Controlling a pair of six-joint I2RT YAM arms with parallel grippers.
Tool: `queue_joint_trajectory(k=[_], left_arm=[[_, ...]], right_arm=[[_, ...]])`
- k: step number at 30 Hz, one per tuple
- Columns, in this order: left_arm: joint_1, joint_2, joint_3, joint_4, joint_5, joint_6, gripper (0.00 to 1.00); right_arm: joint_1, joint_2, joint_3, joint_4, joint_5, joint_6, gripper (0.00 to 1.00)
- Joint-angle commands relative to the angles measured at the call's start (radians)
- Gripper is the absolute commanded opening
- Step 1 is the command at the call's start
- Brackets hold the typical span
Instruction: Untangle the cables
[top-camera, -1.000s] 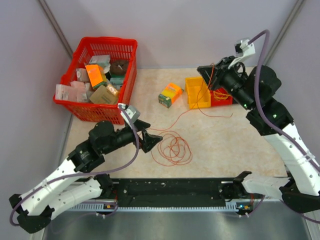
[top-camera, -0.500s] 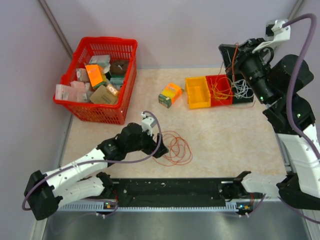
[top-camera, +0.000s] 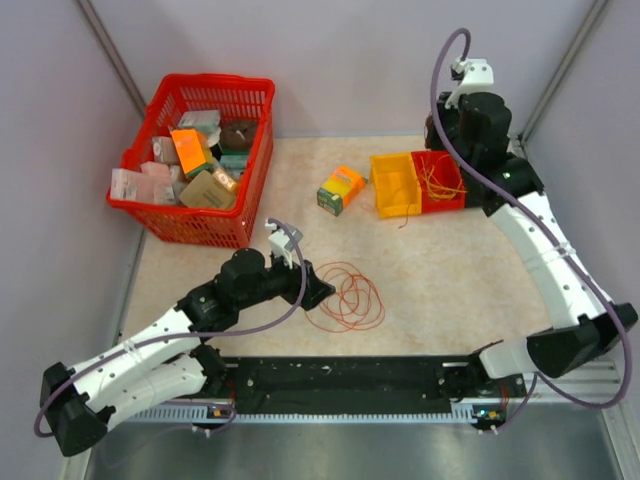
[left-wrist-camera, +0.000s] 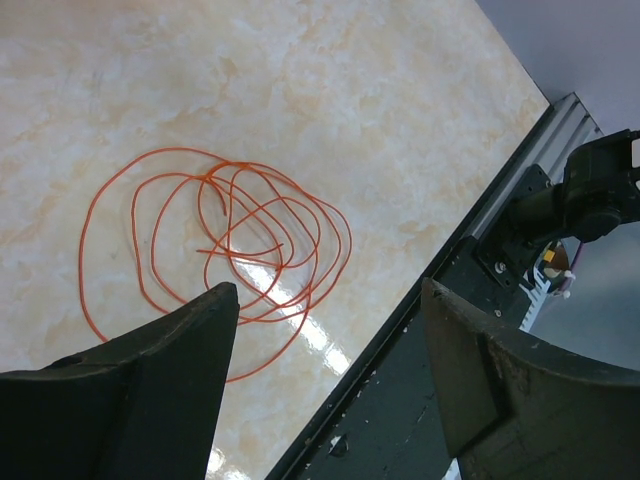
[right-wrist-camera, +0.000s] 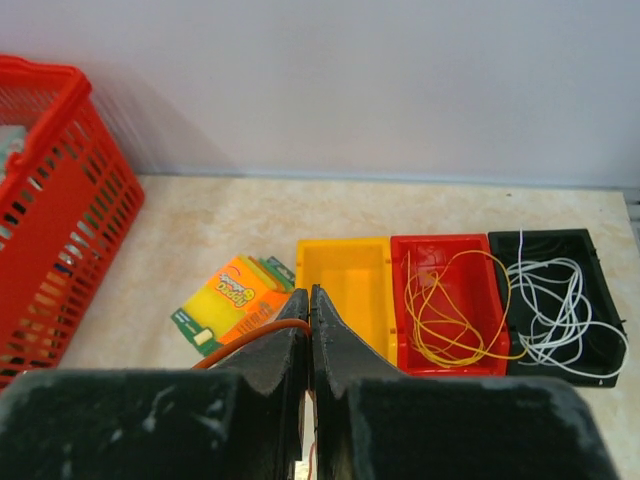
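**Surface finishes noted**

Table top (left-wrist-camera: 350, 120): polished marble-look, glossy; glare is recorded on it. Orange cable (left-wrist-camera: 240, 230): smooth, thin sheathing. Basket (right-wrist-camera: 60, 230) and yellow bin (right-wrist-camera: 345, 244): moulded plastic. Fingers (left-wrist-camera: 480, 370) of the left gripper (left-wrist-camera: 330, 300): matt black, faintly grained.

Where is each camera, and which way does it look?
Top camera: high up behind, looking down on the table; left arm and right arm both show.
Left wrist camera: on the left arm, looking down at the orange coil; the left jaws, open, show below.
Right wrist camera: on the right arm, facing the back wall over the yellow bin and red bin; the right jaws, shut on an orange wire, show below.
Shared: top and left wrist both see the coil; top and right wrist both see the red basket.
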Motion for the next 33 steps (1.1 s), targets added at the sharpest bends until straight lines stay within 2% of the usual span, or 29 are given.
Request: queue_joint_trajectory(k=[1, 9, 21, 29, 33], left_arm=[[0.001, 0.011, 0.024, 0.050, -0.004, -0.012, 0.78], [-0.001, 0.027, 0.033, 0.070, 0.021, -0.018, 0.80], [0.001, 0.040, 0.043, 0.063, 0.025, -0.006, 0.82], [0.002, 0.029, 0.038, 0.052, 0.016, -0.007, 0.83], [0.002, 0.031, 0.038, 0.043, 0.010, -0.004, 0.83]], right_arm=[[-0.058, 0.076, 0.001, 0.111, -0.066, 0.034, 0.00], [-0.120, 0.262, 0.084, 0.167, -0.078, 0.030, 0.00], [-0.125, 0.501, 0.161, 0.193, -0.077, 0.010, 0.00], [-0.126, 0.710, 0.319, 0.200, -0.090, -0.016, 0.00], [-0.140, 0.734, 0.340, 0.220, -0.096, -0.010, 0.00]])
